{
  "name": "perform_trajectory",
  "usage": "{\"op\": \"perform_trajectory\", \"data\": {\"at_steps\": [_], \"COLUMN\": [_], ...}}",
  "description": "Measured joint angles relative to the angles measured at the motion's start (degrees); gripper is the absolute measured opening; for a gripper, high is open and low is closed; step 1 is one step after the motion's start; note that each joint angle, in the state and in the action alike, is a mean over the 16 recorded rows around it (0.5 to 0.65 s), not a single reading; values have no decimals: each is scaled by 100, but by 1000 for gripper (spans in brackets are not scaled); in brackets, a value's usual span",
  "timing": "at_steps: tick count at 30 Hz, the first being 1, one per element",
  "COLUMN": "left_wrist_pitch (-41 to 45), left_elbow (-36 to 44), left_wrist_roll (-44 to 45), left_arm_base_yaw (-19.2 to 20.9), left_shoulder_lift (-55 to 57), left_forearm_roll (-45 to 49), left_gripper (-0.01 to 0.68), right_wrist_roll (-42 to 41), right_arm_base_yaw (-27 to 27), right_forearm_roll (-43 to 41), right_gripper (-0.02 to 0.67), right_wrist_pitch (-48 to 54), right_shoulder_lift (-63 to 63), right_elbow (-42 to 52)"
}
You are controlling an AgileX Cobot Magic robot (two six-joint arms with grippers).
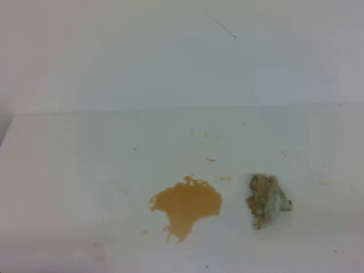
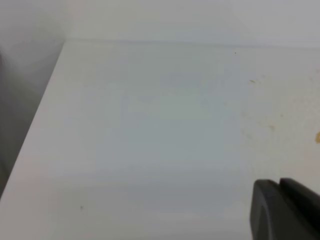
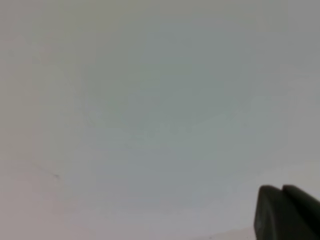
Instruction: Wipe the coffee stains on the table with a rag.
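On the white bench point(image 1: 74, 170), the coffee stains point(image 1: 186, 206) are seen at lower centre, and the rag point(image 1: 266, 200) lies just right of them, apart. The left tool's point(image 2: 286, 210) state cannot be told; the right tool point(image 3: 287, 212) is clenched, empty.

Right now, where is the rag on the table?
In the exterior high view, the rag lies on the white table, right of centre, just right of the coffee stain, apart from it.

Orange-brown coffee stains point(image 1: 186, 206) — white table point(image 1: 85, 170)
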Motion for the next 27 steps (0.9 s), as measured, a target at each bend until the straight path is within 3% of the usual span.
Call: {"op": "perform_trajectory", "data": {"at_steps": [7, 14, 20, 27], "left_wrist_pitch": [0, 0, 0, 0], "left_elbow": [0, 0, 0, 0], "left_wrist_roll": [0, 0, 0, 0], "left_arm_base_yaw": [0, 0, 0, 0], "left_shoulder_lift": [0, 0, 0, 0], "left_forearm_roll": [0, 0, 0, 0], "left_gripper": [-2, -2, -2, -3], "right_wrist_roll": [-384, -1997, -3978, -5677], "right_arm_base_yaw": [4, 4, 4, 4], "right_forearm_roll": [203, 921, 2684, 5109], "right_gripper": [-3, -3, -3, -3], "right_wrist_pitch": [1672, 3385, 4141, 4099], "right_shoulder_lift": [607, 1836, 2810, 3359], "right_elbow": [-1029, -2188, -2914, -3271]}}
